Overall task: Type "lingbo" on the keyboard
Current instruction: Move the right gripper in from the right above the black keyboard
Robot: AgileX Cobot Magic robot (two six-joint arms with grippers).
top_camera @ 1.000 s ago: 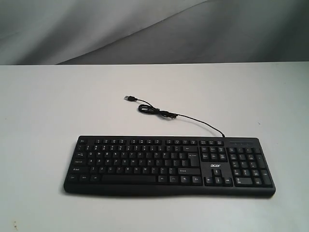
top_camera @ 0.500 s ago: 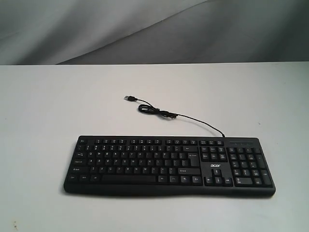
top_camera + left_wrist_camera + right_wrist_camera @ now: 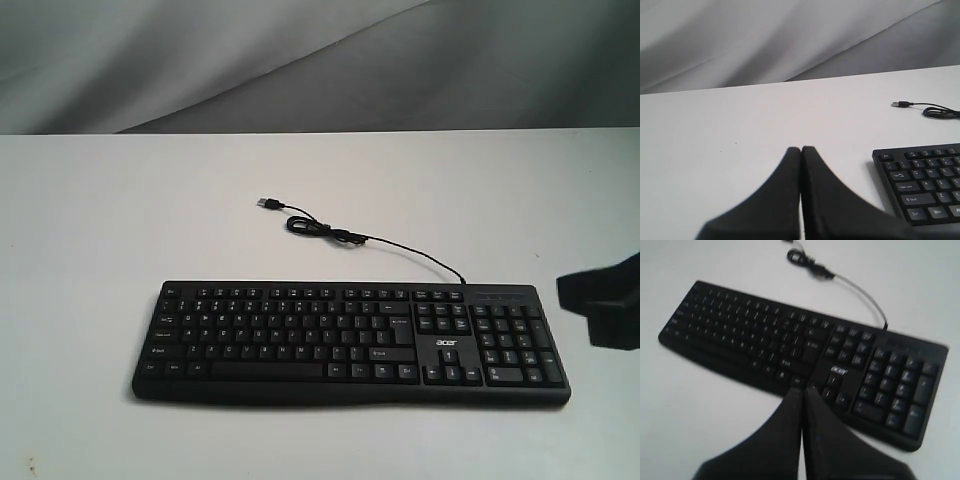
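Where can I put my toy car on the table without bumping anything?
There's bare white table left of the keyboard, and a wide strip behind it, past the USB cable. A thin strip runs along the keyboard's front edge. The right side is crowded: the right gripper hovers there.

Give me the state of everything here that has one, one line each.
keyboard: flat on the table, keys up, no key pressed.
USB cable: attached to the keyboard, small loop near the plug, which lies loose, plugged into nothing.
left gripper: shut, empty, beside the keyboard's Esc end.
right gripper: shut, empty, near the number-pad end, touching nothing.
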